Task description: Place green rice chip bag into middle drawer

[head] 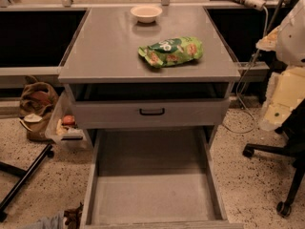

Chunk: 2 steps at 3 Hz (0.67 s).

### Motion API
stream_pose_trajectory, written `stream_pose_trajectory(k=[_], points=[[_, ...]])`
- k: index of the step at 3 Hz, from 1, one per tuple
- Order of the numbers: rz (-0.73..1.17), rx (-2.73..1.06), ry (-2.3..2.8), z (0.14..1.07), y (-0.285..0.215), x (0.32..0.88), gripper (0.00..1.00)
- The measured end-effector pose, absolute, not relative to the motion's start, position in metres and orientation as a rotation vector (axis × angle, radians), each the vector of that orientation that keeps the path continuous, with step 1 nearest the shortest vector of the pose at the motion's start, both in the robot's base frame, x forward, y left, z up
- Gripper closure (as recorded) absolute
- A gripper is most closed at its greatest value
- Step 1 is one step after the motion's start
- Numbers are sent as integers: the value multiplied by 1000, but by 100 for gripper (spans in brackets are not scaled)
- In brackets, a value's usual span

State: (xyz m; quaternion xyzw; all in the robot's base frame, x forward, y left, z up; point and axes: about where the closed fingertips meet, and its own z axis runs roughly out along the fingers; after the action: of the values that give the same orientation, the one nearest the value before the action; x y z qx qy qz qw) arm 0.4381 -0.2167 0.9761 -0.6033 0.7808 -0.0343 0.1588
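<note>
The green rice chip bag (170,51) lies flat on the grey cabinet top (109,46), right of centre. Below it, the middle drawer (152,194) is pulled far out towards me, and its plain grey floor is bare. My gripper is in view. White and cream parts of it show at the right edge, well to the right of the bag and at about the height of the cabinet top.
A pale bowl (146,13) stands at the back of the top. A grey drawer front with a black handle (152,111) sits above the open drawer. An office chair base (286,175) is at the right. A plastic bin (66,128), a brown bag (38,99) and a black leg (24,175) are at the left.
</note>
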Motion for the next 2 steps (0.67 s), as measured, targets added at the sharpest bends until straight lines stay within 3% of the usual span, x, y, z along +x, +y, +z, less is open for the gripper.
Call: stream_pose_trajectory(k=[2], points=[[-81,-1699,2210,965,-199,472,0]])
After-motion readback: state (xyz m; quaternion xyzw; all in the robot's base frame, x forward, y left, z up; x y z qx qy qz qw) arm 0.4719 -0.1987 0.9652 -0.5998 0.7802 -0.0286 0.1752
